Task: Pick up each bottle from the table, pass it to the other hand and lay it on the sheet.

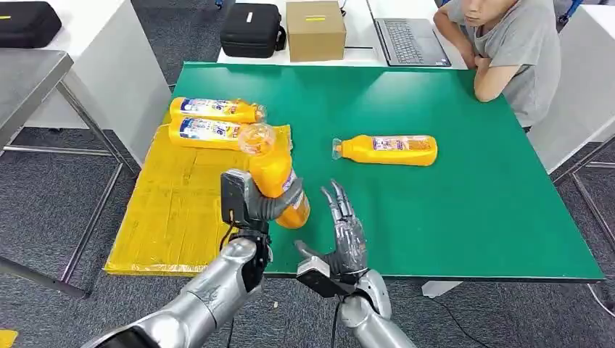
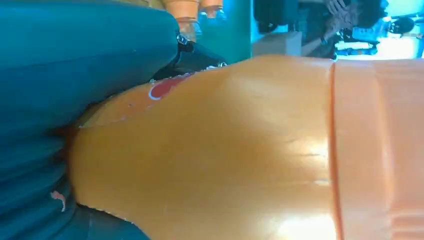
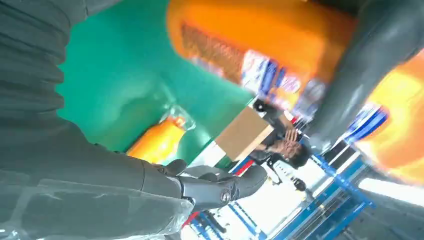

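My left hand grips an orange bottle around its body and holds it tilted above the table's near edge, clear cap pointing away from me. That bottle looms large in the left wrist view. Just to its right, my right hand is open with fingers stretched upward and apart from the bottle. Two orange bottles lie side by side on the yellow sheet. Another orange bottle lies on its side on the green table.
A person sits at the far right corner with arms resting on the table. Behind the table are a cardboard box, a black case and a laptop. A grey metal table stands at the left.
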You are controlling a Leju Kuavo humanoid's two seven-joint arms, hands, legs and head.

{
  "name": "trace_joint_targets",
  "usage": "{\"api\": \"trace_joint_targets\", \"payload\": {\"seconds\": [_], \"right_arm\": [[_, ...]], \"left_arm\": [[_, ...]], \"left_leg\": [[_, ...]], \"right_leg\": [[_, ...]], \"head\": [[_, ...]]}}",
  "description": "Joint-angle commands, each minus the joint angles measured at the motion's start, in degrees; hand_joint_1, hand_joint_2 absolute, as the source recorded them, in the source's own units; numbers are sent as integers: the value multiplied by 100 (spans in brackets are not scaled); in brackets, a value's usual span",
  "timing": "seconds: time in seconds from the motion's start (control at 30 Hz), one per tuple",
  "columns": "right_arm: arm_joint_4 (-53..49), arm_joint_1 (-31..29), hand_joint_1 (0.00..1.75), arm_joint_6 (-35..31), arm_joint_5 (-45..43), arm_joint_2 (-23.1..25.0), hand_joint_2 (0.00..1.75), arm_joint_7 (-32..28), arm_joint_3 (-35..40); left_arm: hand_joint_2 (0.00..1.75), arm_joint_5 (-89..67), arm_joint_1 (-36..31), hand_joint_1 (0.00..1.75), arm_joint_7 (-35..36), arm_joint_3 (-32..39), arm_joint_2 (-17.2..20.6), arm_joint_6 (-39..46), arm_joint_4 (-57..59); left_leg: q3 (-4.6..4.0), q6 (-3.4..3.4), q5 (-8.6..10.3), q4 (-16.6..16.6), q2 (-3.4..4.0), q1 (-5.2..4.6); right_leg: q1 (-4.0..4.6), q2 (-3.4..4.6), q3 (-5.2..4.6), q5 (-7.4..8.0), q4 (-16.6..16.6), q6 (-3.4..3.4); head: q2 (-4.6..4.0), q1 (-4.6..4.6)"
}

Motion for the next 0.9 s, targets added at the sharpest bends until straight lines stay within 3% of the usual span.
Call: {"api": "trace_joint_targets", "payload": {"seconds": [0.03, 0.1, 0.2, 0.27, 0.33, 0.47, 0.5, 0.73, 0.9], "right_arm": [[-343, -86, 0, 6, -186, -218, 175, -7, -825], [-417, -7, 0, 6, -162, -251, 175, -7, -801], [-403, 57, 0, 6, -18, -170, 175, -7, -842], [-443, 93, 0, 6, 43, -138, 175, -7, -915], [-476, 126, 0, 6, 52, -136, 175, -7, -965], [-500, 203, 0, 6, -24, -184, 175, -7, -905], [-498, 215, 0, 6, -37, -173, 175, -7, -907], [-496, 219, 0, 6, -50, -172, 175, -7, -902], [-484, 289, 0, 6, -116, -171, 175, -7, -924]], "left_arm": [[175, -355, -280, 175, -60, 426, 115, 84, 356], [175, -856, -217, 175, -64, 353, 212, 827, 88], [175, -2366, -132, 175, -64, 254, 464, 2336, -199], [175, -4281, 13, 175, -64, 1655, 303, 2336, -199], [175, -4964, 16, 175, -64, 2183, 235, 2336, -95], [175, -8221, 251, 175, 60, 4296, -105, 2336, -569], [175, -8490, 220, 175, 58, 4558, -105, 2336, -523], [175, -8645, 227, 175, 107, 4632, -105, 2336, -566], [175, -10890, 375, 175, 1673, 4580, 37, 2336, -941]], "left_leg": [[15, -7, -5, -2, -1, 1], [63, -21, -40, 17, 10, 10], [30, -10, -14, -3, 11, 2], [38, -14, -19, -2, 19, 5], [39, -15, -20, -2, 23, 5], [40, -13, -20, 1, 23, 6], [15, -7, -8, -3, 22, 3], [14, -8, -6, -1, 18, 4], [37, -13, -20, 1, 13, 7]], "right_leg": [[2, -3, 15, -6, -1, -6], [12, 4, 62, -38, 14, -18], [3, 8, 27, -12, -1, -9], [5, 16, 33, -15, 0, -12], [6, 20, 34, -15, 1, -13], [7, 20, 34, -15, 1, -13], [3, 19, 10, -3, -3, -7], [4, 12, 9, -5, -1, -7], [8, 10, 32, -19, 1, -11]], "head": [[0, 2], [0, 0], [0, 2], [0, 0], [0, 2], [0, 2], [0, 0], [0, 2], [0, 2]]}}
